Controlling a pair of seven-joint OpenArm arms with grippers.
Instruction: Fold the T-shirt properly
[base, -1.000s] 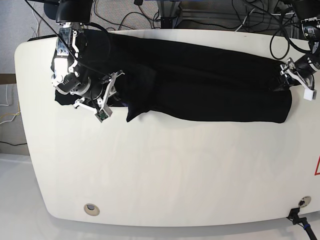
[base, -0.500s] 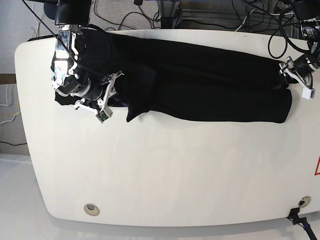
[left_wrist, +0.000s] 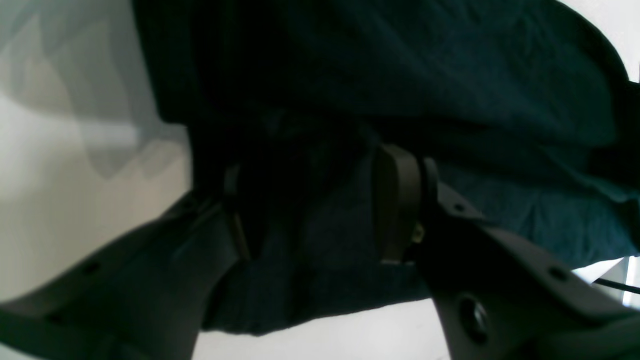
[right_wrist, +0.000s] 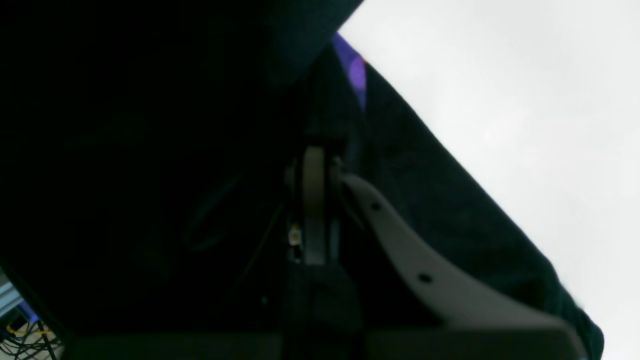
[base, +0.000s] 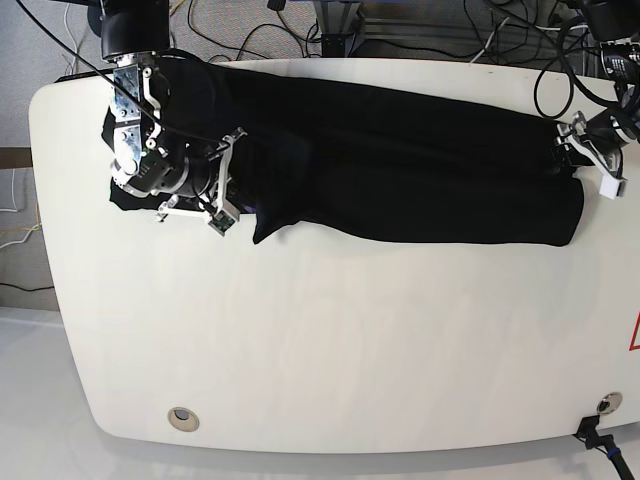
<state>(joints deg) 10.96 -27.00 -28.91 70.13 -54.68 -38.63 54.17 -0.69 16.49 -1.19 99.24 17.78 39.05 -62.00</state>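
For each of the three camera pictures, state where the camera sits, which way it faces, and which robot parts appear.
Base: above the table, looking down; T-shirt, both arms.
Left wrist: behind left gripper, jaws straddling shirt cloth.
Right wrist: behind right gripper, jaws shut on cloth, by a purple tag.
Shared: all show the shirt and table.
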